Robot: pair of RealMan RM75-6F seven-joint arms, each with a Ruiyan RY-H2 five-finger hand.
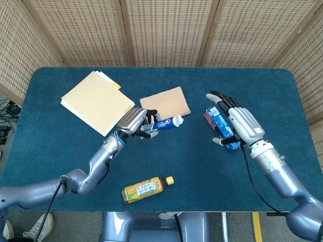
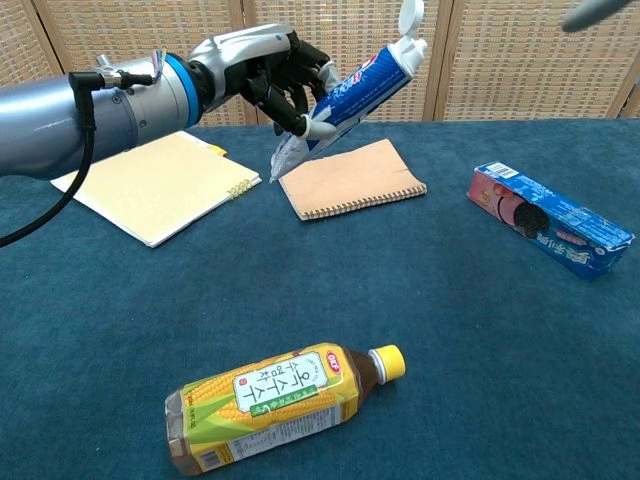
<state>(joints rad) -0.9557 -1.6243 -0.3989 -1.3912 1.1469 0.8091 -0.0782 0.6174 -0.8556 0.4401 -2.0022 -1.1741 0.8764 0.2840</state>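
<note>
My left hand [image 1: 133, 122] [image 2: 268, 72] grips a blue and white toothpaste tube [image 1: 165, 124] [image 2: 352, 92] and holds it in the air above the brown spiral notebook [image 1: 165, 104] [image 2: 350, 177], cap end tilted up and to the right. My right hand [image 1: 238, 122] hovers with fingers spread over the blue cookie box [image 1: 222, 128] [image 2: 549, 218], holding nothing. In the chest view only a blurred fingertip [image 2: 595, 13] of the right hand shows at the top right.
A yellow-labelled tea bottle [image 1: 146, 189] [image 2: 272, 402] lies on its side near the front edge. A cream folder [image 1: 96, 101] [image 2: 151, 183] lies at the back left. The blue table cloth [image 1: 166, 161] is ringed by wicker screens.
</note>
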